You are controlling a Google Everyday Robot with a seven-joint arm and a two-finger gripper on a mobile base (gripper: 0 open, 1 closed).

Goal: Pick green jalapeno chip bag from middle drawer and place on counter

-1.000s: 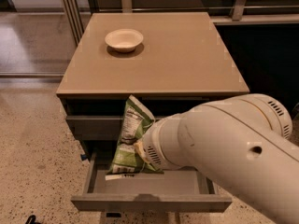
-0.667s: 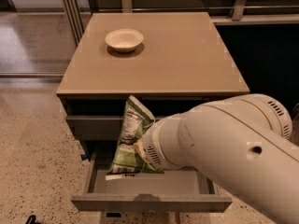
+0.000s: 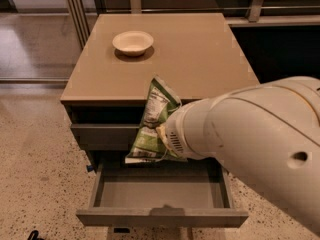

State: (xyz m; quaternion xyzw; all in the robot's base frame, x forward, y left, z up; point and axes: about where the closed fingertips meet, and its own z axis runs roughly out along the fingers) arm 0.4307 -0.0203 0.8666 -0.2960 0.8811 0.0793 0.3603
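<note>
The green jalapeno chip bag (image 3: 152,121) hangs upright in the air, above the open middle drawer (image 3: 160,191) and in front of the counter's front edge. Its top corner overlaps the counter (image 3: 200,54) in the camera view. My gripper (image 3: 166,134) sits at the end of the big white arm, against the bag's right side, shut on the bag. The arm's wrist hides most of the gripper. The drawer's grey tray shows nothing in it.
A cream round bowl (image 3: 133,42) stands on the counter at the back left. A closed drawer front (image 3: 102,136) sits above the open one. Speckled floor lies to the left, metal rails and a dark shelf behind.
The bag has risen with the arm out of the drawer, up and slightly right, so its top now reaches the counter's edge level.
</note>
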